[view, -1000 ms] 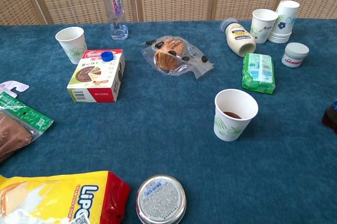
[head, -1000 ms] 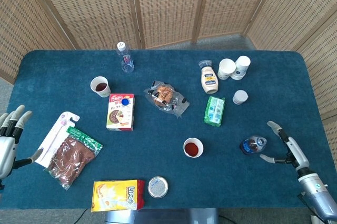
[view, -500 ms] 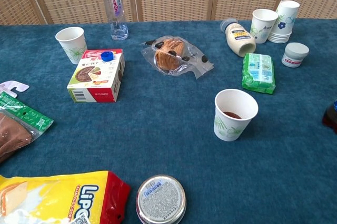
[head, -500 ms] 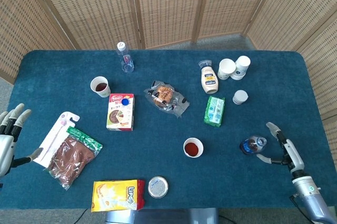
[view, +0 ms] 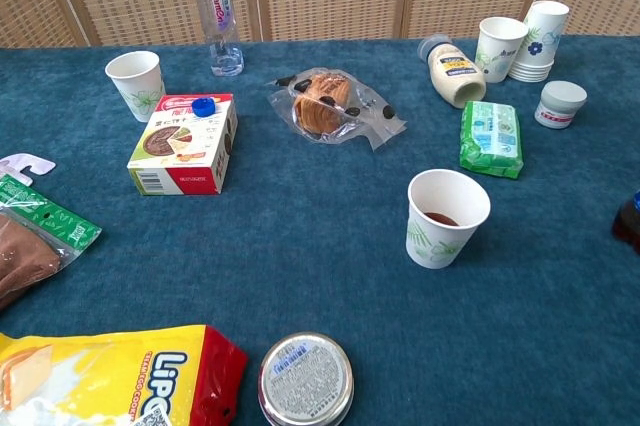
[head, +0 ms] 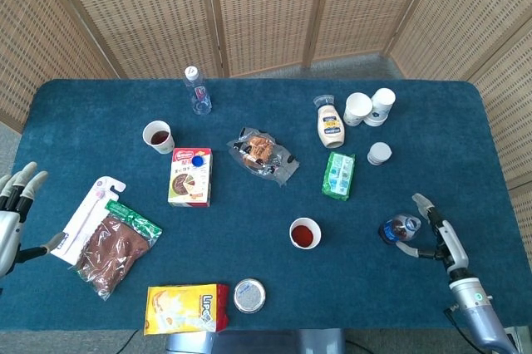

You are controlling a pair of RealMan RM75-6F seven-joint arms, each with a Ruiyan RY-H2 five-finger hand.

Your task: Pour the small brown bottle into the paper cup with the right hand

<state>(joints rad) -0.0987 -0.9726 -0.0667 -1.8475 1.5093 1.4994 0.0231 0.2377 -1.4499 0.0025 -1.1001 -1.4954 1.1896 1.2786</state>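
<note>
The small brown bottle (head: 398,228) with a blue label stands at the right of the table; the chest view shows only its edge (view: 629,222). A paper cup (head: 305,233) (view: 446,217) holding dark red-brown liquid stands to its left. My right hand (head: 435,235) is just right of the bottle, fingers spread around it without closing on it. My left hand (head: 12,214) hovers open at the table's far left edge, holding nothing. Neither hand shows in the chest view.
Another filled paper cup (head: 157,135), a red snack box (head: 190,176), a wrapped pastry (head: 264,154), a green packet (head: 338,175), a mayonnaise bottle (head: 331,125), stacked cups (head: 370,107), a water bottle (head: 198,90), a round tin (head: 248,295) and a yellow bag (head: 186,308) lie about.
My right hand has drifted left and closer to the brown bottle. The left hand has slid slightly further off the left edge. Nothing on the table moved.
</note>
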